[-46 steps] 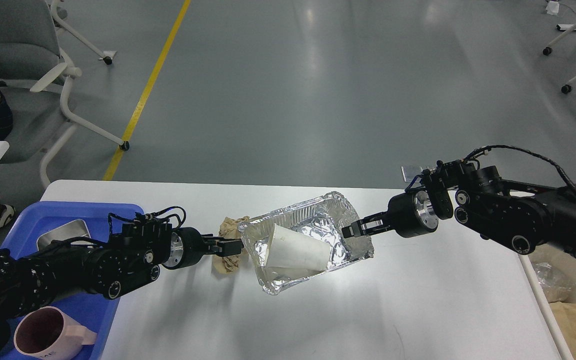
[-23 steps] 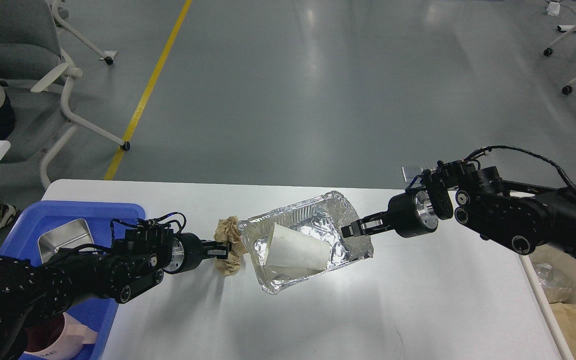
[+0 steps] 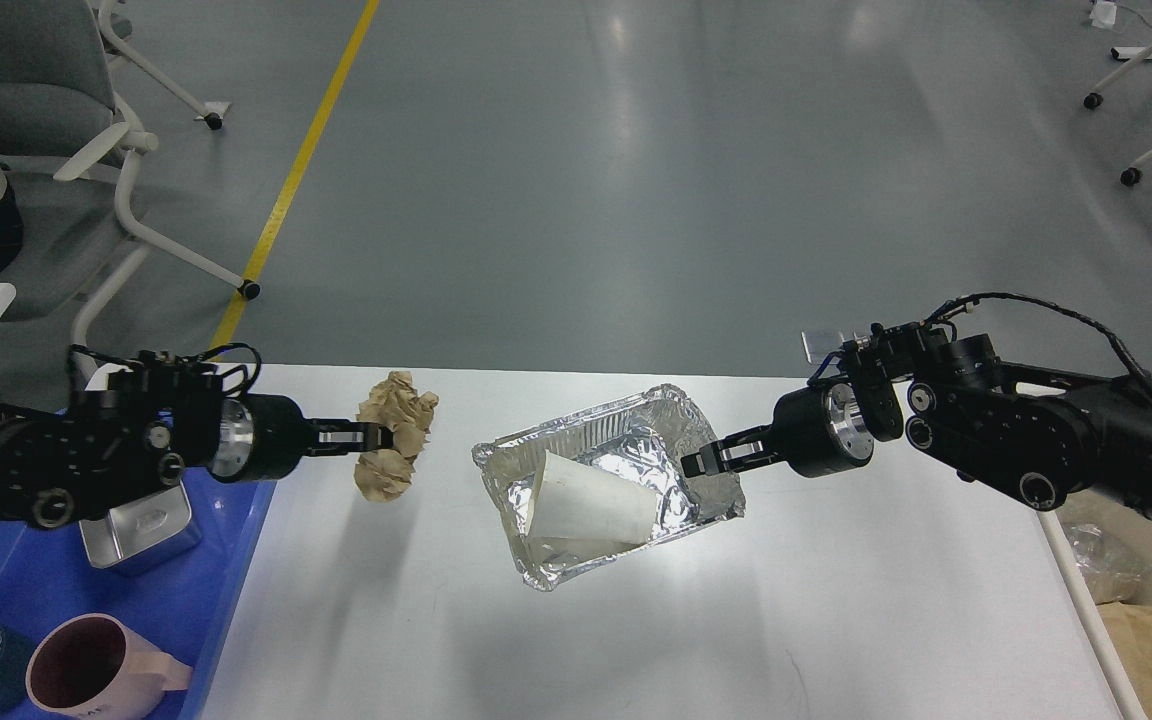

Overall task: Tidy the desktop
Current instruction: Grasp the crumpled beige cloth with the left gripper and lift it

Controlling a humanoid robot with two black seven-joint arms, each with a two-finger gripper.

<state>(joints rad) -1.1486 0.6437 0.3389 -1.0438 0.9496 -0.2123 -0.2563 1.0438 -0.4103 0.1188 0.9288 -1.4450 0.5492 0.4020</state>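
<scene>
Left claw clamps crumpled paper — now lifted off desktop; right claw still pinches foil tray.

My desktop is a wide white top with rounded corners, and most of it lies bare. At its middle is a crumpled foil tray, set at a slant; whether all of it touches the surface I cannot tell. At the near left a blue tray overlaps the left edge. A short dark scratch marks the near right part of the surface.
</scene>
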